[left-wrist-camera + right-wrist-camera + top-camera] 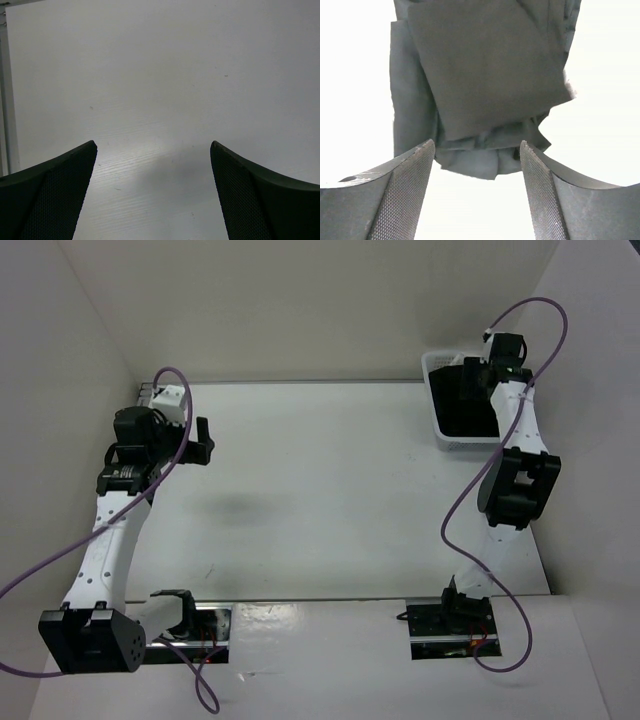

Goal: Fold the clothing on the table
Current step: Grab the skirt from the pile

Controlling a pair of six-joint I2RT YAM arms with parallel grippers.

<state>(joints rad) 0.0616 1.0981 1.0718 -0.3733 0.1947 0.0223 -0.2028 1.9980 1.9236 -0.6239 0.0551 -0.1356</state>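
Hovering open and empty, the right gripper (476, 144) is hanging above the folded black fabric garment (485, 75) in the white mesh plastic basket (462, 443). Left gripper (153, 143) is gaping wide over the flat white table (160, 75).

The basket (437, 365) is located at the far right corner of the table (320, 490), against its far edge. The clothing (485, 75) is stacked inside the basket, in several overlapping layers. The right gripper (477, 145) is positioned above the table's far right corner, directly over the clothing and not touching it. The left gripper (205, 440) is positioned above the far left part of the table, over bare surface. Both arm bases are mounted at the table's near edge.
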